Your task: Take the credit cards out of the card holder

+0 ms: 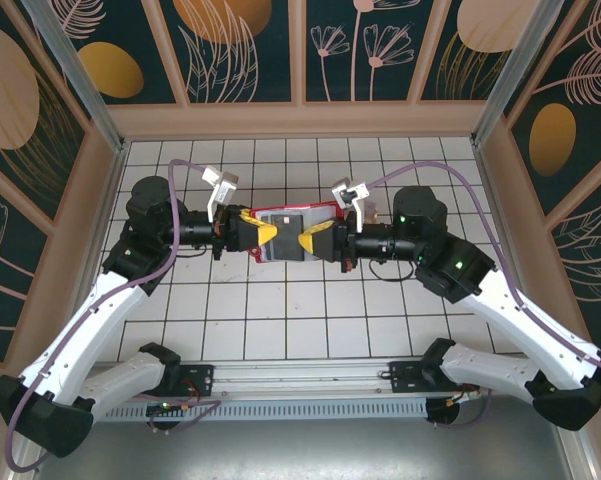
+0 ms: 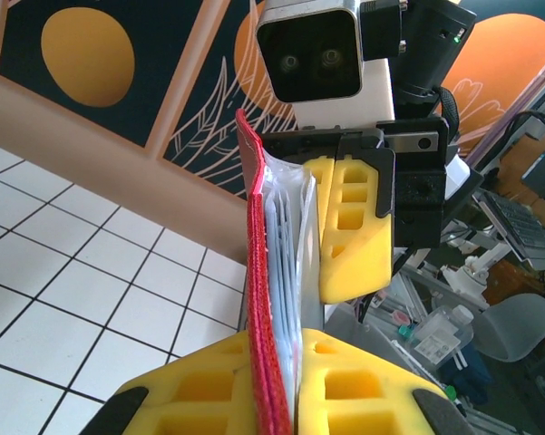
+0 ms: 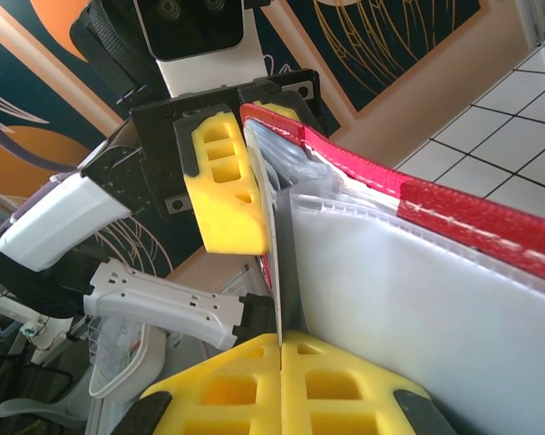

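Note:
The card holder (image 1: 298, 212), a red wallet with greyish see-through pockets, hangs above the tiled table between both grippers. My left gripper (image 1: 267, 240) is shut on its left edge. In the left wrist view the yellow pads (image 2: 295, 390) pinch the red cover (image 2: 257, 272) and the clear sleeves (image 2: 286, 236) edge-on. My right gripper (image 1: 303, 243) meets it from the right. In the right wrist view its fingertips (image 3: 281, 362) are shut on a thin dark credit card (image 3: 277, 263) standing edge-on beside the clear pockets (image 3: 417, 308) and red cover (image 3: 453, 204).
The white tiled table (image 1: 280, 330) lies below the wallet. Wooden walls (image 1: 300, 120) close in the back and both sides. Purple cables (image 1: 180, 165) loop over each arm, and the arm bases sit on the rail (image 1: 300, 385) at the near edge.

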Controlling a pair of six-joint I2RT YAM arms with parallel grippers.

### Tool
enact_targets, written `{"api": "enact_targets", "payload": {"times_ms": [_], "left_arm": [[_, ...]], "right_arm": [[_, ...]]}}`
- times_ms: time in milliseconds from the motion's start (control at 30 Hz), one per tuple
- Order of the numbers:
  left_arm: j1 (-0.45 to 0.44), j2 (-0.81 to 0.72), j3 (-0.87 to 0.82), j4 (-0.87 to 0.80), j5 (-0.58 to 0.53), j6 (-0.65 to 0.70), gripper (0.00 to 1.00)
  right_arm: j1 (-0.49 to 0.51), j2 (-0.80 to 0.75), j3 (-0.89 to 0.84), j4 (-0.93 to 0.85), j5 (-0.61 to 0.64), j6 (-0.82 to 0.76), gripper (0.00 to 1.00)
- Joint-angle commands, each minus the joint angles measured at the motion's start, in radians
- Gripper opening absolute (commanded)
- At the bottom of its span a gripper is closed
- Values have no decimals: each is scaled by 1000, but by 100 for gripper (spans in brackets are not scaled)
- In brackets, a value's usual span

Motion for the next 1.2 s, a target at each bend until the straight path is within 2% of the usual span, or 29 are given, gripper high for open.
{"api": "enact_targets", "payload": {"times_ms": [0, 200, 433, 667, 833, 1000, 1167], "left_arm": [[11, 4, 11, 11, -30, 8, 12], [11, 4, 12, 11, -20, 13, 14], [11, -2, 19, -13, -30, 39, 0], [11, -10, 38, -105, -88, 113, 0], [11, -11, 64, -222, -187, 196, 0], [12, -6, 75, -314, -336, 253, 0], [11, -3, 76, -388, -501, 284, 0]], "right_arm": [[8, -64, 5, 21, -6, -20, 0], [8, -76, 11, -3, 18, -27, 0], [6, -89, 35, -84, 85, -58, 0], [1, -105, 43, -162, 166, -108, 0], [1, -116, 65, -241, 253, -163, 0], [-9, -128, 62, -273, 325, -200, 0], [-37, -73, 101, -337, 385, -243, 0]]}}
